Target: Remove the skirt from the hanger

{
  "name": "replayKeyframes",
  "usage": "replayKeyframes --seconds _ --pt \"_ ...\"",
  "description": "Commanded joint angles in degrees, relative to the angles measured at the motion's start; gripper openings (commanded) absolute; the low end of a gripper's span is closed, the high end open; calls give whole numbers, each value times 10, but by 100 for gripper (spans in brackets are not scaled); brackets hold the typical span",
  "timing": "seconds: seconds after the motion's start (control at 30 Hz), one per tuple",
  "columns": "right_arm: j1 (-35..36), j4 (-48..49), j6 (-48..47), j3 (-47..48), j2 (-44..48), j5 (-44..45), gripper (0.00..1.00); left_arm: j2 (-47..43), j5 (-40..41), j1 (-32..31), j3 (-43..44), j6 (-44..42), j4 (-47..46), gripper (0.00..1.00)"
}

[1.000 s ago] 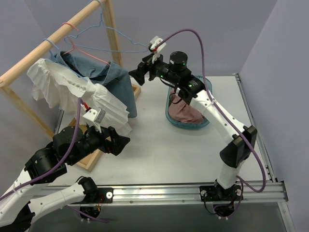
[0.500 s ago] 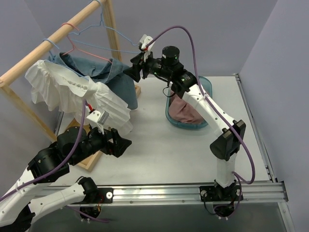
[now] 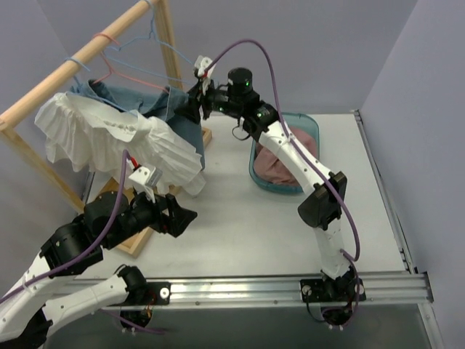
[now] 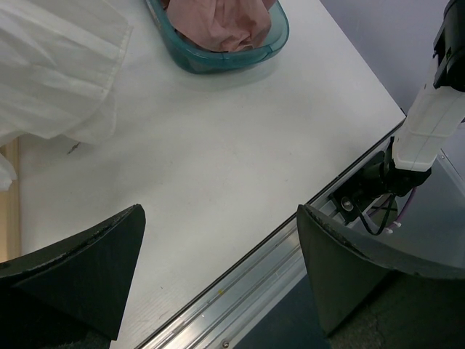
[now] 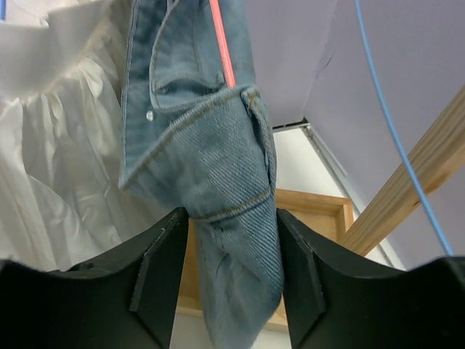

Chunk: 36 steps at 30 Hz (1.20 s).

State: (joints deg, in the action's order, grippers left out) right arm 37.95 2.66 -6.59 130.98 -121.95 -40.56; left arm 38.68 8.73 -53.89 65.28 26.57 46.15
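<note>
Wooden rail: denim skirt hangs under it on a red wire hanger. Judging by the cloth, it's soft, thickish, fairly heavy, grippy and not fragile, and seamed folds give the best hold. Right end effector is closing on one such fold below the rail. Left end effector is apart and empty, well off the rail.

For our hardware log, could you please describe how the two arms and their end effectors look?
The left arm and right arm have white links with black joints. A purple cable loops to each wrist. The left end effector and right end effector have black wedge-shaped fingers.
</note>
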Motion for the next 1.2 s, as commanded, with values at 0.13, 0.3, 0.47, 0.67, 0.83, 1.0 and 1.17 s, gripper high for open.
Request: replayKeyframes --seconds 0.13,0.3,0.47,0.67,0.83,1.0,1.17 --pt "10 11 3 25 -4 -40 31 1 -4 4 0 -2 -5 95" --pt "13 59 53 22 4 -59 0 -1 -7 4 -5 2 -9 94" --pt "24 142 104 10 12 -75 0 -2 -16 4 -12 9 -18 95" --pt "48 208 153 76 -25 -43 0 -1 -27 4 -20 17 -26 94" --pt "62 213 190 171 -89 2 0 -3 -29 4 -23 20 -29 95" --pt "53 205 203 156 -98 34 0 -1 -38 5 -22 16 -33 95" --pt "45 220 166 -28 23 75 0 15 -43 5 -5 0 -29 98"
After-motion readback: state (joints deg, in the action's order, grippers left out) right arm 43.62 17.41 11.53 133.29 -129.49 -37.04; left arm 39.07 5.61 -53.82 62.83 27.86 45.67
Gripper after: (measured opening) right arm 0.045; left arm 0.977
